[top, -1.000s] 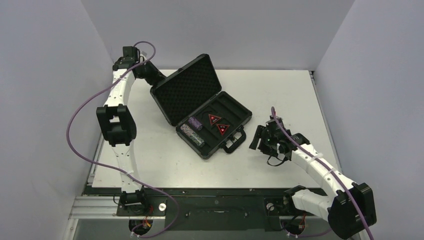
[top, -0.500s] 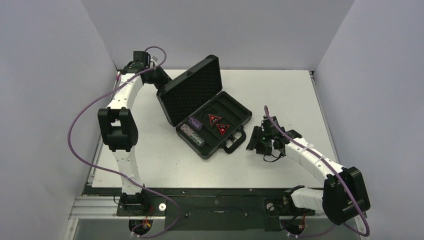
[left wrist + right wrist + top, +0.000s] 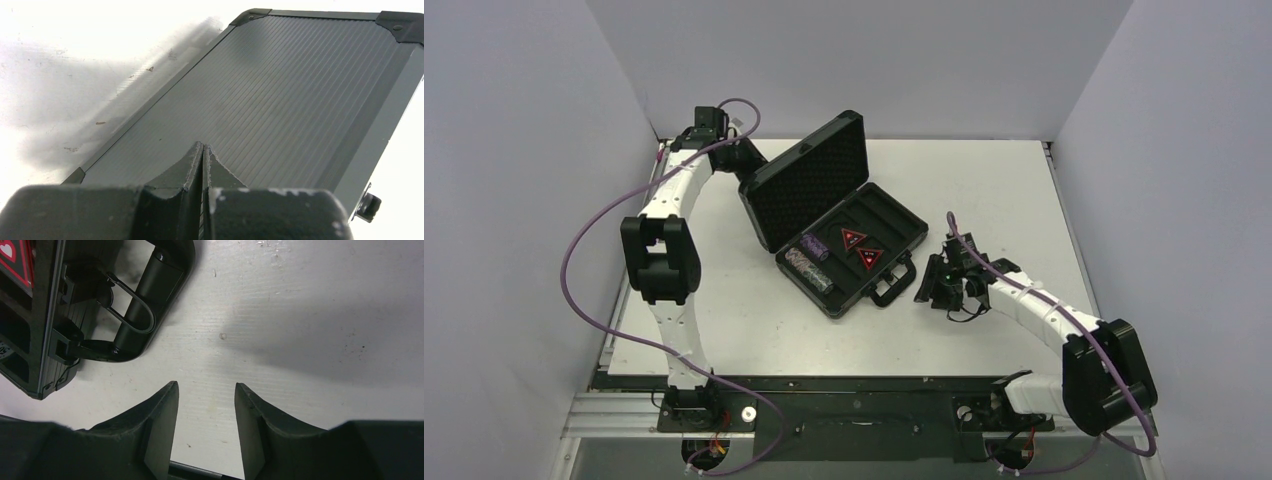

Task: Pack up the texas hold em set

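The black briefcase (image 3: pixel 911 237) lies open mid-table, its foam-lined lid (image 3: pixel 809 190) tilted up. In the base lie two purple-grey chip stacks (image 3: pixel 814 246) (image 3: pixel 807 271) and two red-and-black triangular tokens (image 3: pixel 853 238) (image 3: pixel 870 257). My left gripper (image 3: pixel 750 160) is behind the lid, shut and empty. In the left wrist view its tips (image 3: pixel 203 146) rest against the lid's ribbed outer face (image 3: pixel 300 90). My right gripper (image 3: pixel 927 286) hovers low, just right of the case handle (image 3: pixel 894 285). In the right wrist view it (image 3: pixel 206 386) is open over bare table, the handle (image 3: pixel 145 305) ahead to the left.
The white table (image 3: pixel 1014 190) is boxed in by grey walls at the left, back and right. A purple cable (image 3: pixel 584 230) loops off the left arm beside the left wall. The arms' bases sit on a black rail (image 3: pixel 854 410) at the near edge.
The left arm has swung right behind the lid, which now stands steeper. The right gripper has moved left toward the handle and its jaws have narrowed.
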### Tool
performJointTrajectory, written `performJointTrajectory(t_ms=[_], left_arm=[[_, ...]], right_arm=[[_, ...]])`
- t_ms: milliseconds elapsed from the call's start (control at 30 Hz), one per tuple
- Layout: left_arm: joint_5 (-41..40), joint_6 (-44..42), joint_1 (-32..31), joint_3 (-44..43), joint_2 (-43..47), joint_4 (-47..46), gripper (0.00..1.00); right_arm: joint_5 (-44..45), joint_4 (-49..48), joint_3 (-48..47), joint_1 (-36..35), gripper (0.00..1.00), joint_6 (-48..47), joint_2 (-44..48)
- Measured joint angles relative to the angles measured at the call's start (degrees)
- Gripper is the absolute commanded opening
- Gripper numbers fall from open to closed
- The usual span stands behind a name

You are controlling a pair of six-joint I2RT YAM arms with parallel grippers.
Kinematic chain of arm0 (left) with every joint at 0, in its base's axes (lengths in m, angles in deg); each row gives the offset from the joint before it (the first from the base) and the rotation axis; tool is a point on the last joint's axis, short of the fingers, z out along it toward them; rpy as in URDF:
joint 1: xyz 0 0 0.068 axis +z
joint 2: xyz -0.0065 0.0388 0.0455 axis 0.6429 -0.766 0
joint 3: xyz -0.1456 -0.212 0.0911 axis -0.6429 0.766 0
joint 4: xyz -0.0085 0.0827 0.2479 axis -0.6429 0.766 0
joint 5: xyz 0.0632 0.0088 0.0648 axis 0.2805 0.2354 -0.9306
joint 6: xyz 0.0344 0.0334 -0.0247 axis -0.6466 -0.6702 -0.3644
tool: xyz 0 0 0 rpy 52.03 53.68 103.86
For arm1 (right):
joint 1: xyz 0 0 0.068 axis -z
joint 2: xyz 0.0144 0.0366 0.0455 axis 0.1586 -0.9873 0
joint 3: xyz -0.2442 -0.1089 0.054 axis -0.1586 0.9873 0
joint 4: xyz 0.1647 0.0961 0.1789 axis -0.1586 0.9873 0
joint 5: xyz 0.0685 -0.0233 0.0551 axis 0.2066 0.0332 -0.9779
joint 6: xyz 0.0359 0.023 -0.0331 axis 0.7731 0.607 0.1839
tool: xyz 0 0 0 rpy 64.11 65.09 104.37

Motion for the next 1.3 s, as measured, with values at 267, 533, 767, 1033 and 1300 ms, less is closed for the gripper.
performJointTrajectory(t_ms=[267,533,767,1033,1300], left_arm=[[-0.02,0.00,-1.66,1.40,2.01,-0.42,0.00],[-0.04,0.00,-3.63,3.04,4.11,-1.18,0.00],[-0.07,0.98,-4.76,7.04,6.99,-3.37,0.00],[-0.02,1.53,-6.93,10.12,9.60,-4.20,0.00],[-0.11,1.53,-9.20,10.71,12.57,-4.22,0.00]], right_arm=[[-0.15,-1.33,0.07,0.00,0.37,0.44,-1.62],[-0.17,-1.95,0.24,0.00,0.36,0.61,-1.62],[-0.15,-1.90,0.48,0.22,0.36,0.39,-1.62],[0.07,-1.03,1.29,1.46,0.35,-0.15,-1.62],[0.37,-0.57,2.01,2.29,0.33,-0.96,-1.07]])
